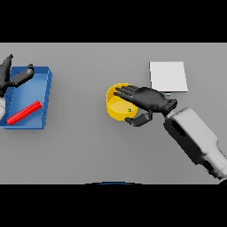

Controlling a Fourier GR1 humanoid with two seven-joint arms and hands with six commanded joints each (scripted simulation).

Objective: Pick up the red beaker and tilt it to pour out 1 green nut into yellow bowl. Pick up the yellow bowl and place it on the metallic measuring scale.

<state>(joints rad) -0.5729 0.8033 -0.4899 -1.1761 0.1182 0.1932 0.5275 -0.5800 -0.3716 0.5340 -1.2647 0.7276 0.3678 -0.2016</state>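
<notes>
Here my right hand point(148, 101) spans the bowl point(116, 106) from its right, fingers over the top, thumb curled at the near rim, not yet gripping. The scale point(168, 76) lies just beyond, up-right on the counter point(88, 142); nut point(129, 110) inside.

Bare grey table point(88, 150) runs wide between the blue tray point(46, 88) at the left edge and the yellow bowl point(116, 106). The right hand point(148, 99) lies over the bowl, its arm barring the near-right approach. The scale point(168, 76) sits just beyond, toward the far edge.
</notes>
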